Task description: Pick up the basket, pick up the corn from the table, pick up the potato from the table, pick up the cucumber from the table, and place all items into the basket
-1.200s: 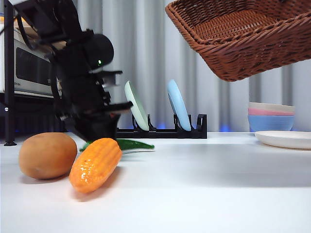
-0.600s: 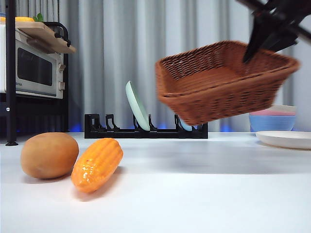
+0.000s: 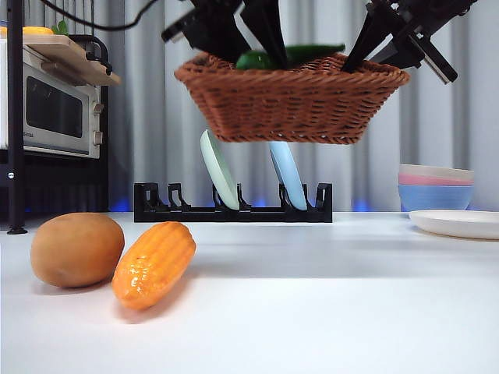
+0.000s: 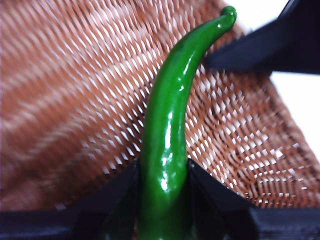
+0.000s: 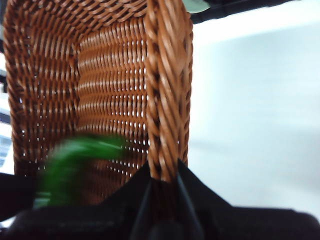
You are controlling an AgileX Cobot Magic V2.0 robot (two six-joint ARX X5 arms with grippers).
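the table (image 3: 327,304) fills the lower half of the front view, white and bare in the middle. the basket (image 3: 292,97) hangs in the air at upper centre, well above it, roughly level. the right gripper (image 5: 162,187) has its jaws pinched tight on the basket's rim, seen at upper right of the front view (image 3: 401,35). the left gripper (image 4: 162,200) is over the basket at upper centre-left (image 3: 234,31), jaws closed around the cucumber (image 4: 172,125), whose green length lies just over the basket's rim (image 3: 292,56), above the woven floor. the potato (image 3: 76,249) sits on the table at lower left, and the corn (image 3: 153,263) lies touching it on its right, angled toward the camera
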